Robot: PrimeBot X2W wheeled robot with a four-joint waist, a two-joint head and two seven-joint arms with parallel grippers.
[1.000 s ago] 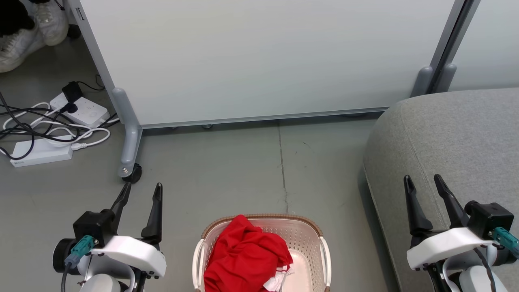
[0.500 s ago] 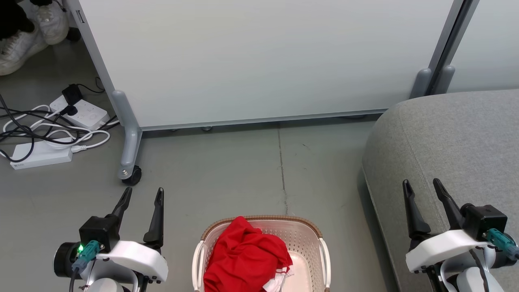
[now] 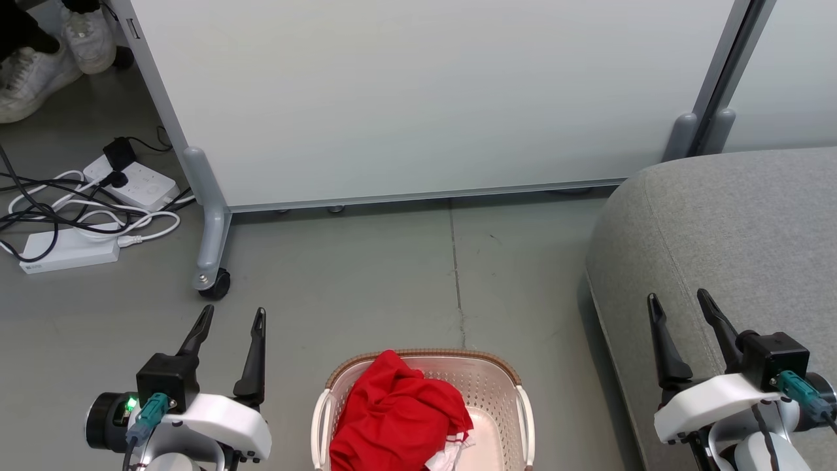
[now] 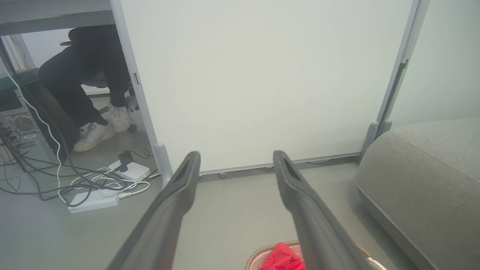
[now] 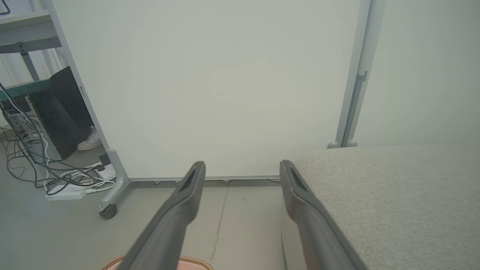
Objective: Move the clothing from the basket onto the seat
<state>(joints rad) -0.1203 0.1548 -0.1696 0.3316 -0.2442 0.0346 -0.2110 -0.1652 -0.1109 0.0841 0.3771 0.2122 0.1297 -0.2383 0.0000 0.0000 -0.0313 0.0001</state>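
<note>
The red clothing [image 3: 394, 418] lies bunched in the left half of the cream perforated basket [image 3: 497, 392], which stands on the floor at the bottom centre of the head view. Its brown rim and a red tip of the clothing [image 4: 282, 258] peek in at the bottom of the left wrist view. The grey seat [image 3: 732, 229] fills the right side. My left gripper [image 3: 231, 319] hangs open over bare floor to the left of the basket. My right gripper [image 3: 679, 299] stands open above the seat's near edge. Both are empty.
A white rolling partition [image 3: 418, 98] closes off the back, with a castor foot [image 3: 210, 282] at its left. Power strips and tangled cables [image 3: 78, 209] lie at the far left. A person's white shoes [image 3: 39, 59] rest beyond them. Grey floor [image 3: 392, 275] lies between basket and partition.
The whole head view has shifted slightly, so the camera moved. Both grippers sit a little lower in it than a second ago; they stay open. The clothing and basket are unchanged.
</note>
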